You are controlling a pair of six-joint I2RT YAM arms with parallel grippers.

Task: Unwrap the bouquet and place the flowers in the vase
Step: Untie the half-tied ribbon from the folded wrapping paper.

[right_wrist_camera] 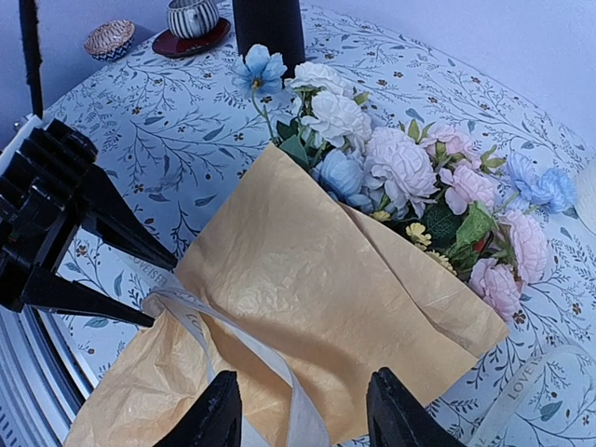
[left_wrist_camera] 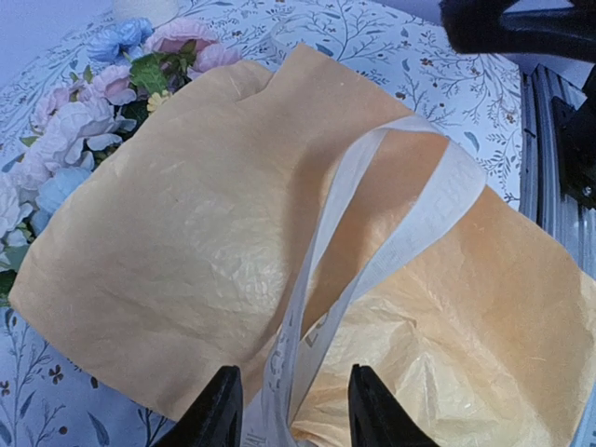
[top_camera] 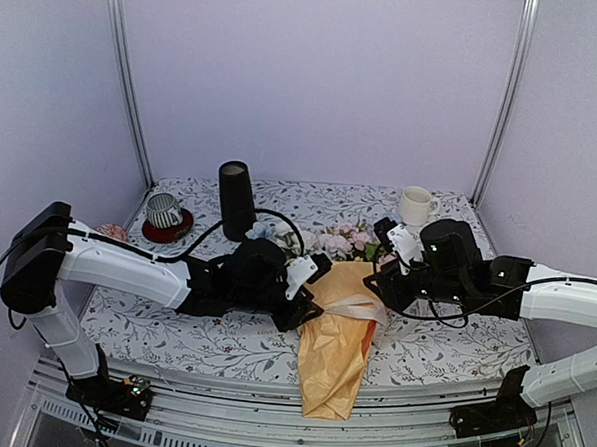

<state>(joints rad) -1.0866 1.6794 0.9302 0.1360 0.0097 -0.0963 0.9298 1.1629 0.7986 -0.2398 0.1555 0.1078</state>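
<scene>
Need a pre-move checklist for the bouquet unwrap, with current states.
1. Ribbon between the fingers of the left tool: ok.
2. Ribbon between the fingers of the right tool: not ok, it is just beyond the fingertips.
3. Either tool clamped on ribbon: no.
4. Ribbon off bouquet: not ok, it loops over it.
5. Flowers out of the wrap: not ok, only heads stick out.
6. Vase upright: ok.

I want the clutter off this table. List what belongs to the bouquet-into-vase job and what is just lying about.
Job: bouquet, flowers, ribbon, vase.
Lying about: white mug, striped cup, red saucer, small patterned bowl.
</scene>
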